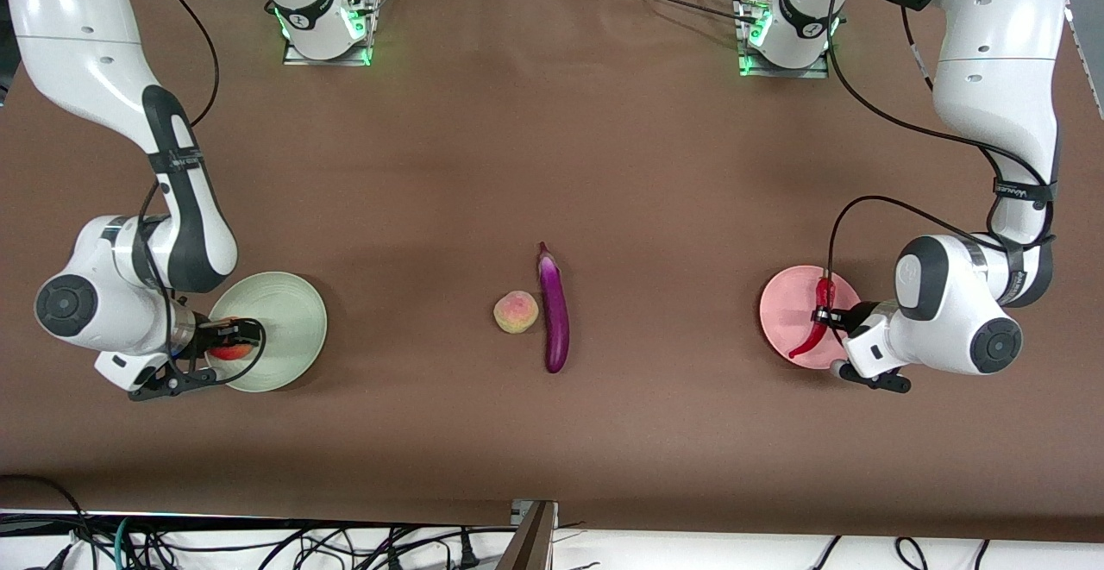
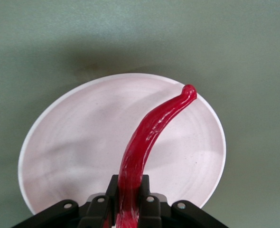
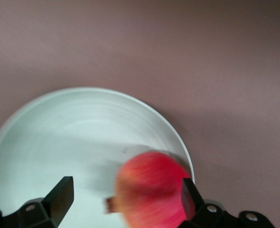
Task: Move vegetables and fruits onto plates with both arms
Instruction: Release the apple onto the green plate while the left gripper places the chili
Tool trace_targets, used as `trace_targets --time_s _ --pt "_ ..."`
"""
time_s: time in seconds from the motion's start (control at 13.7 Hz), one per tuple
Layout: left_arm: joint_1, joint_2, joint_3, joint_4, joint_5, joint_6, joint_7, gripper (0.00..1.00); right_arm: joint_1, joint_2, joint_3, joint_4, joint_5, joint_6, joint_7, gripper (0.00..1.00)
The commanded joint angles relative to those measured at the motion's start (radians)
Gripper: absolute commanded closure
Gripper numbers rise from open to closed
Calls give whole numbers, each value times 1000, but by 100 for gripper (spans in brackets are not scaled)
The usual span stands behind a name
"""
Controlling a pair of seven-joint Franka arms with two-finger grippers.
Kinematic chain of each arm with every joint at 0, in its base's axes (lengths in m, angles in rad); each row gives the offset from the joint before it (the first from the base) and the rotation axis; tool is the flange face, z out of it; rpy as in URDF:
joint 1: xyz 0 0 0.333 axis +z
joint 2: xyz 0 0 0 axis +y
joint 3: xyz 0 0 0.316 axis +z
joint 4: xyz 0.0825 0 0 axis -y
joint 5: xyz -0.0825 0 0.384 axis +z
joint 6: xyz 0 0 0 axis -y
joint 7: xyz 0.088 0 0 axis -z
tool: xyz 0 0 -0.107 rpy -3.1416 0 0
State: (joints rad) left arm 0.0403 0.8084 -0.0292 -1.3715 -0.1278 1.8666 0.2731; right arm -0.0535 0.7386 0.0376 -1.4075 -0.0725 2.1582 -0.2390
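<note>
Red fruit [image 3: 152, 190] sits between the right gripper's [image 1: 226, 339] wide jaws over the green plate [image 1: 289, 307]; it may roll off. Left gripper [image 1: 824, 318] clamps the chili [image 1: 818, 320] over the pink plate [image 1: 780, 311].

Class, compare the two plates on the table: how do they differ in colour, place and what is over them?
The green plate lies toward the right arm's end of the table; the pink plate lies toward the left arm's end. Over the green plate the right gripper stands open beside a round red fruit; over the pink plate the left gripper is shut on a red chili pepper. Both are round and shallow.
</note>
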Motion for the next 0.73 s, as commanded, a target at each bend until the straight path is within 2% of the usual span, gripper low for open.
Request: trace_targets --time_s 0.0,0.15,0.22,0.36,0.44,0.66 --pt "18 -32 -12 -35 45 8 26 100 -2 -41 65 30 26 -95 -3 0" --pt "30 -31 -12 -32 60 23 40 70 0 -42 99 29 138 -109 19 0" --pt "30 -31 -12 -32 59 32 70 47 0 -42 116 22 183 -127 73 0" --pt "32 -29 -12 -31 54 34 84 21 33 -38 151 22 195 -149 237 0" --pt "32 -31 -12 -29 48 32 84 0 75 -35 153 22 195 -138 336 0" --pt "33 -72 -26 -26 37 -9 66 0 228 -27 151 22 197 -71 622 0"
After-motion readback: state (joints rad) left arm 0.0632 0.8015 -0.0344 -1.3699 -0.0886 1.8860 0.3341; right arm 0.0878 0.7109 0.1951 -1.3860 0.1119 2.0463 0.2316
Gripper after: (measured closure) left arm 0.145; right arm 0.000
